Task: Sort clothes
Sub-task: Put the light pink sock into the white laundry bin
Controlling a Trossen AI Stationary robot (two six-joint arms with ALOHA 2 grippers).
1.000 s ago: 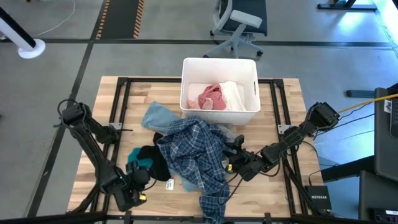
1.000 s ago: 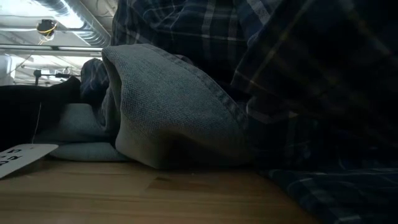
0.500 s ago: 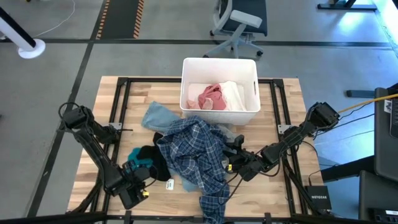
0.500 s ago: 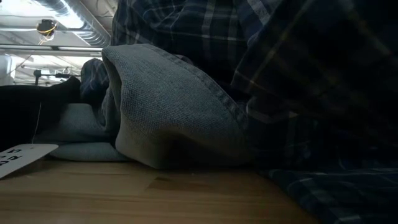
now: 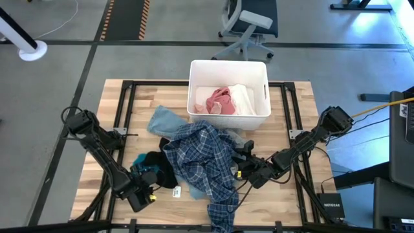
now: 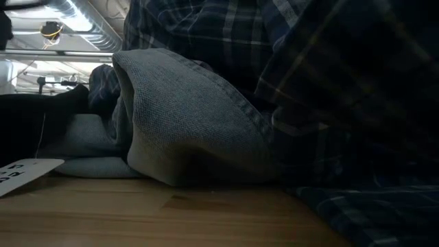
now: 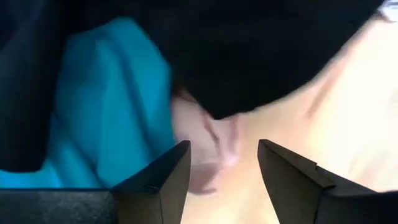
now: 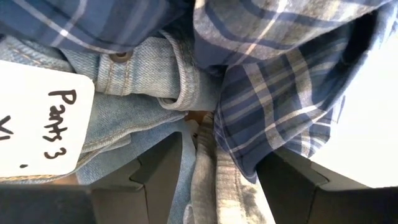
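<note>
We see the clothes heaped at the middle of the wooden table point(image 5: 294, 107). The blue-and-white plaid shirt point(image 5: 206, 165) lies on top and trails toward 6 o'clock. A light blue-grey garment point(image 5: 163, 121) spreads at 10 o'clock from the shirt, and the black garment point(image 5: 162, 167) with the teal garment point(image 5: 143, 172) sits at 8 o'clock from it. The white bin point(image 5: 228, 94) stands at 12 o'clock, holding a pink garment point(image 5: 218, 100) and a white garment point(image 5: 242, 98).

The left gripper point(image 5: 147, 189) sits low at the table's 7 o'clock edge. Its fingers point(image 7: 163, 180) stand apart with nothing between them, just short of the black and teal fabric.

The right gripper point(image 5: 240, 169) lies at the plaid shirt's 3 o'clock edge. Its fingers point(image 8: 155, 174) are about half open, and denim pants point(image 8: 134, 106) with a white paper tag point(image 8: 40, 118) and plaid cloth lie ahead, a fold running between the fingers, with no grip visible.
</note>
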